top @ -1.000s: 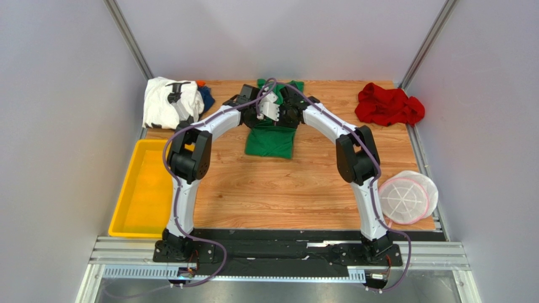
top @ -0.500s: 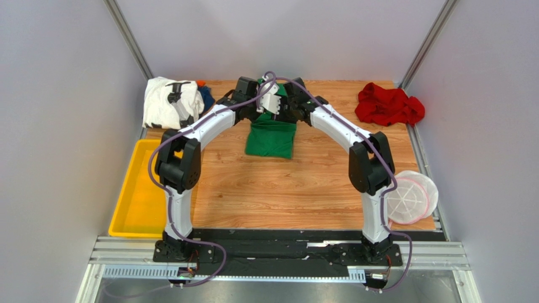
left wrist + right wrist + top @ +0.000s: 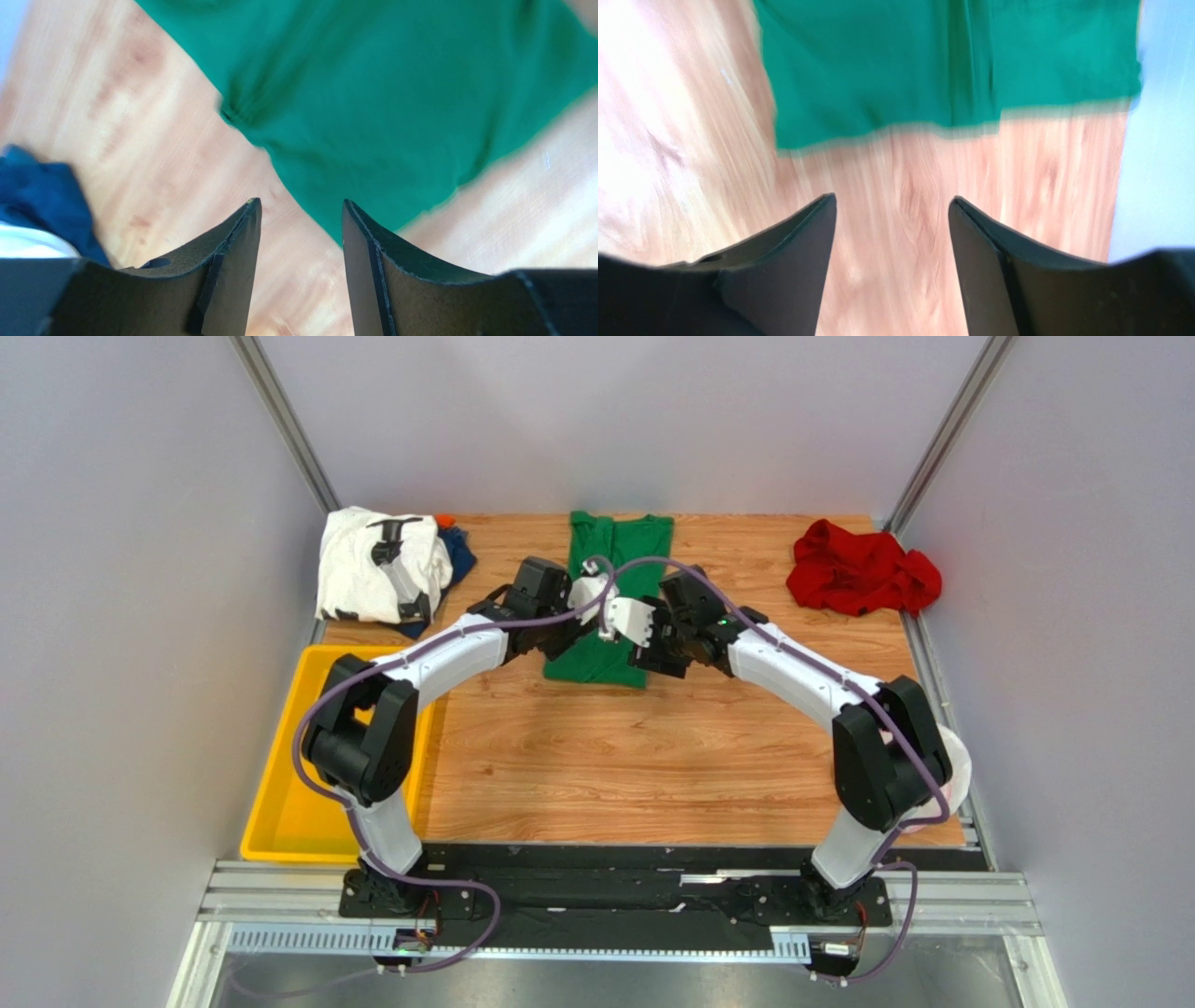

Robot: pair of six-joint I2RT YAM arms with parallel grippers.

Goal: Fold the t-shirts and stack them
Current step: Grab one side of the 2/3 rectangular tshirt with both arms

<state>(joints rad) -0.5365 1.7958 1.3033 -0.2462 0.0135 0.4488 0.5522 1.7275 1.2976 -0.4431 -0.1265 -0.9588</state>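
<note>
the job looked barely begun. the green t-shirt [image 3: 612, 588] lay flat on the wooden table [image 3: 631, 756], at the middle of its far half, drawn into a long narrow strip running from the back wall toward the arms. i judged that to be a first lengthwise fold at best, with the crosswise fold not yet made. both arms reached in over its near end. the left gripper [image 3: 300, 206] had its jaws spread with nothing between them, hanging over bare wood just beside the shirt's edge. the right gripper [image 3: 892, 199] was likewise parted and empty, over wood just short of the green hem. both wrist views were blurred, so finer detail of the cloth could not be made out. the white t-shirt [image 3: 368, 560] with black print sat in a loose heap in the far left corner, touching the dark blue t-shirt [image 3: 457, 555] beside it. the red t-shirt [image 3: 859, 569] lay crumpled near the far right corner, well apart from the rest. those three seemed unfolded, and no stack existed. the yellow tray [image 3: 281, 819] at the left edge showed only its own floor. the mesh basket [image 3: 960, 763] at the right was mostly hidden behind the right arm, so its contents could not be told.
</note>
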